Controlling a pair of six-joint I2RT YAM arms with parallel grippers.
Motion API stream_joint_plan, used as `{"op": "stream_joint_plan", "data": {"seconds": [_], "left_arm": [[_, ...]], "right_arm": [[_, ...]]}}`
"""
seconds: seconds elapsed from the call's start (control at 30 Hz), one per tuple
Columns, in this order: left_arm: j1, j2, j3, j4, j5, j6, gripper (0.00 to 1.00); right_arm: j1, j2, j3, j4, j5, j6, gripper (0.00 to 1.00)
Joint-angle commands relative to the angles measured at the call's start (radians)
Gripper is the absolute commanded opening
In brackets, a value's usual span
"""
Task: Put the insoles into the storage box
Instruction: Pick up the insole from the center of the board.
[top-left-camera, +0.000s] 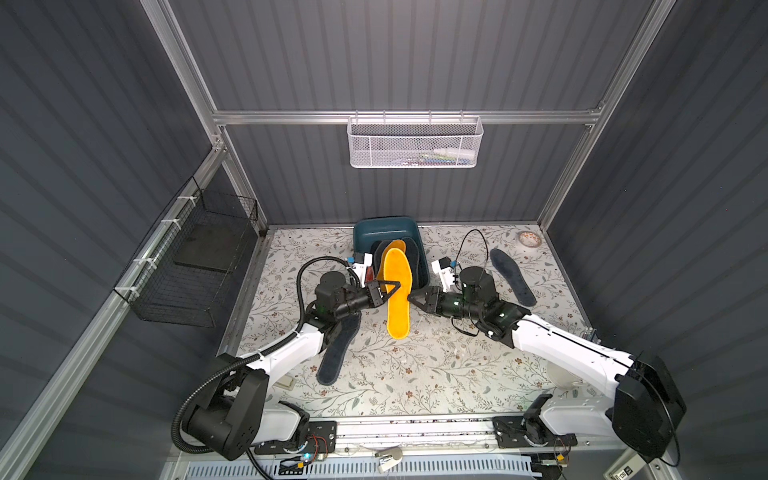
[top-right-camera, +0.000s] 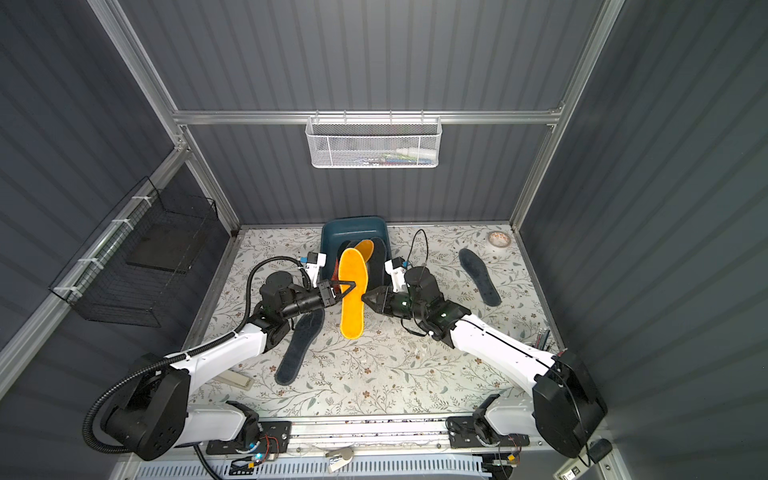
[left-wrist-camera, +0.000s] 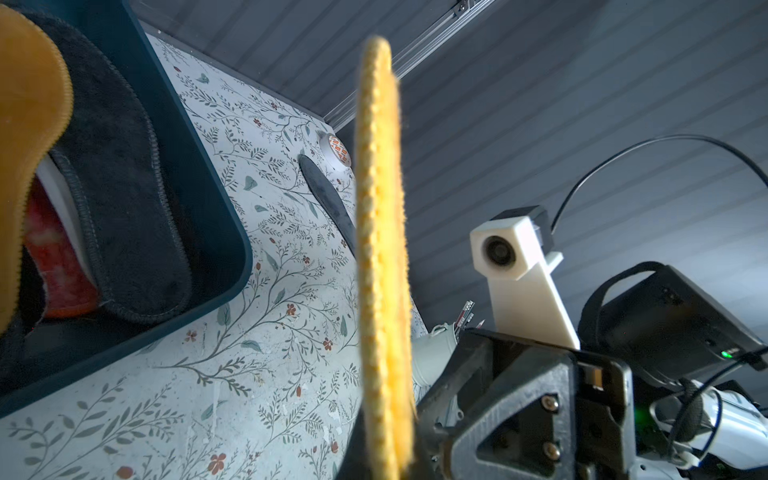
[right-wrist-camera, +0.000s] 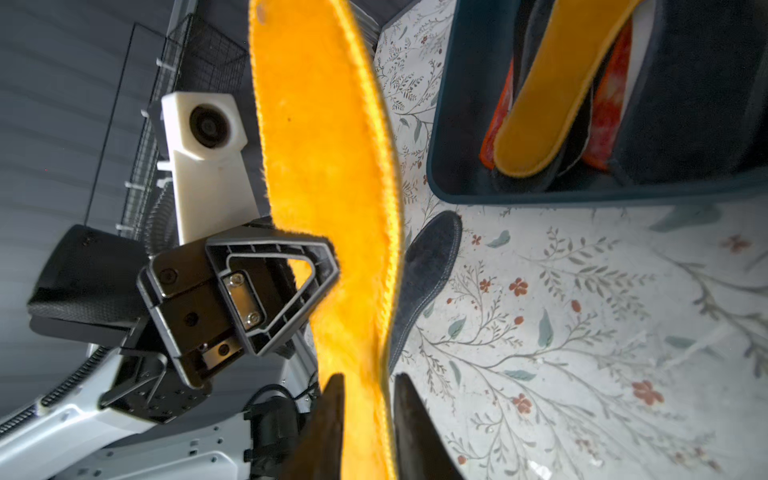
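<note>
A fuzzy orange-yellow insole (top-left-camera: 398, 291) (top-right-camera: 352, 291) hangs above the table in front of the teal storage box (top-left-camera: 384, 230) (top-right-camera: 353, 228). My left gripper (top-left-camera: 397, 287) (left-wrist-camera: 382, 457) is shut on one long edge of it. On the opposite edge my right gripper (top-left-camera: 411, 298) (right-wrist-camera: 368, 415) stands slightly open, with the insole (right-wrist-camera: 328, 166) between its parted fingers. The box holds several insoles: dark ones, another orange one (top-left-camera: 397, 246) and a red-orange one (right-wrist-camera: 606, 108). Two dark grey-blue insoles lie on the table, one under my left arm (top-left-camera: 338, 353) and one at the right (top-left-camera: 512, 277).
A white mesh basket (top-left-camera: 413, 143) hangs on the back rail. A black wire basket (top-left-camera: 195, 266) is fixed to the left wall. A roll of tape (top-left-camera: 528, 240) sits at the back right corner. The table has a floral cover.
</note>
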Motion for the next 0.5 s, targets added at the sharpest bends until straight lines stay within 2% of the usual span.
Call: {"op": "stream_joint_plan", "data": {"seconds": [0.0, 0.13, 0.33, 0.47], "left_arm": [[0.01, -0.021, 0.01, 0.063, 0.07, 0.01, 0.0], [0.01, 0.008, 0.017, 0.141, 0.164, -0.02, 0.0], [0.01, 0.023, 0.021, 0.178, 0.197, -0.048, 0.0], [0.01, 0.03, 0.026, 0.185, 0.209, -0.052, 0.0]], "right_arm": [[-0.065, -0.093, -0.052, 0.074, -0.036, -0.005, 0.42], [-0.123, -0.146, -0.078, 0.092, -0.102, -0.057, 0.53], [-0.132, -0.159, -0.08, 0.176, -0.179, -0.056, 0.55], [-0.131, -0.077, -0.076, 0.258, -0.209, -0.02, 0.54]]}}
